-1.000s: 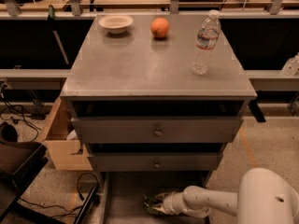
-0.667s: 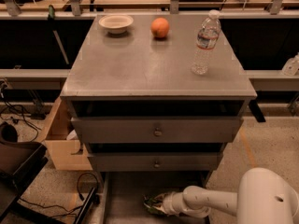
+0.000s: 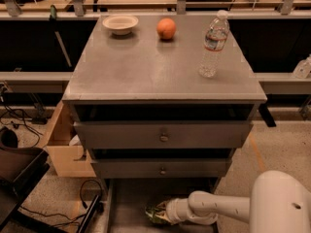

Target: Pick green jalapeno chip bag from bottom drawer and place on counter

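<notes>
Little had visibly shifted since the earlier frames: the white robot arm [image 3: 223, 210] lay slightly further left, entering from 4 o'clock and running low across the frame toward 6 o'clock.

The gripper [image 3: 164, 212] sat inside the bottom drawer [image 3: 129, 200], a wide shallow grey metal tray pulled out at floor level. It was against the crinkled shiny green jalapeno chip bag [image 3: 151, 215]. Whether the gripper was closed on the bag could not be told. The bag rested on the drawer floor near the middle, at the gripper's 9 o'clock side. Bare grey floor showed between the bag and the drawer's left wall.

Directly above, at 12 o'clock from the bag, the fronts of two knobbed grey drawers, the lower [image 3: 163, 169] and the upper [image 3: 160, 135], overhung the back of the tray.

The counter [image 3: 146, 67], a broad flat grey metal top with a thin edge lip, carried three items along its far side. A small white bowl [image 3: 120, 23] stood at 11 o'clock, a round orange fruit [image 3: 166, 28] at 12 o'clock and an upright clear plastic water bottle [image 3: 213, 45] at 2 o'clock. All three stood well apart. Bare surface ran from the counter's centre to its 6 o'clock edge.

An open cardboard box [image 3: 63, 149] stood just beside the cabinet at 9 o'clock.
</notes>
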Robot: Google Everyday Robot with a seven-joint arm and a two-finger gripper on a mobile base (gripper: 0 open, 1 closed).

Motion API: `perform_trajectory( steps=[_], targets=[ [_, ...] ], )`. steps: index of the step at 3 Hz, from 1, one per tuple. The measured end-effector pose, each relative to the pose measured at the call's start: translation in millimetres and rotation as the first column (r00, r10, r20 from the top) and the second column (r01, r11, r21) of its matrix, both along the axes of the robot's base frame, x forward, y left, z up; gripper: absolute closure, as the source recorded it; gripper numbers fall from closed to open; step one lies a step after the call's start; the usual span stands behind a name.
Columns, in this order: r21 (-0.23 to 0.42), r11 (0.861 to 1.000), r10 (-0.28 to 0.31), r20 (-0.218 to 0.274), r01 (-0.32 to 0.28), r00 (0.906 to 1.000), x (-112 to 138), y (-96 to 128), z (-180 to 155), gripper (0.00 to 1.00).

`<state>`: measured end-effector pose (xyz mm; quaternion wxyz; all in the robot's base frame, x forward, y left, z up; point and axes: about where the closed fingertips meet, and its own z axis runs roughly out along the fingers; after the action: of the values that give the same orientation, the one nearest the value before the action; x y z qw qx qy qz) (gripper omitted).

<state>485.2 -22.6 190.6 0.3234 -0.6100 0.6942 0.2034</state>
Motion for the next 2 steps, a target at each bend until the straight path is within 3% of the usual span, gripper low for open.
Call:
perform_trajectory(
  steps=[1,2],
  targets=[
    [0.068,0.996,0.063,-0.003,-0.063,0.998,-15,9,67,1.0],
    [0.123,0.987,0.103,0.006,-0.103,0.9947,-28,4,154,1.0]
  ],
)
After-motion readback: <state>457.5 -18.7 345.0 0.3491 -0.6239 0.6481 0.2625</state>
